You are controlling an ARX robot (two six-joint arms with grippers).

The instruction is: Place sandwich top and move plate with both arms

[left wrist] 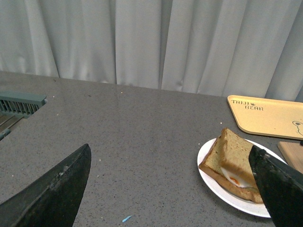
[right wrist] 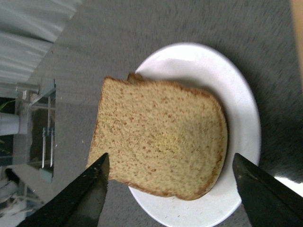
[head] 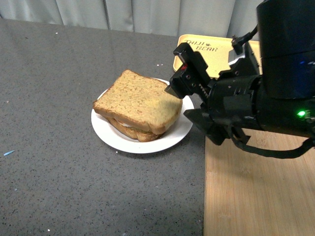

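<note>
The sandwich top (head: pixel 138 101), a plain golden-brown toast slice, lies a little askew on the lower slice with the fried egg (left wrist: pixel 234 178), on the round white plate (head: pixel 106 130). My right gripper (head: pixel 194 101) is open and empty, just above the sandwich's right edge. In the right wrist view its fingers (right wrist: pixel 85 194) straddle the near edge of the sandwich top (right wrist: pixel 161 146) over the plate (right wrist: pixel 236 94) without touching. My left gripper (left wrist: pixel 168 198) is open and empty over the grey counter, with the sandwich (left wrist: pixel 234 156) and plate (left wrist: pixel 222 189) off by one finger.
A yellow bear tray (head: pixel 211 49) lies behind the plate and also shows in the left wrist view (left wrist: pixel 270 116). A wooden board (head: pixel 256 191) covers the right side under my right arm. A grey rack (left wrist: pixel 19 104) sits at the counter's far left. A small blue scrap (head: pixel 9 153) lies on the counter.
</note>
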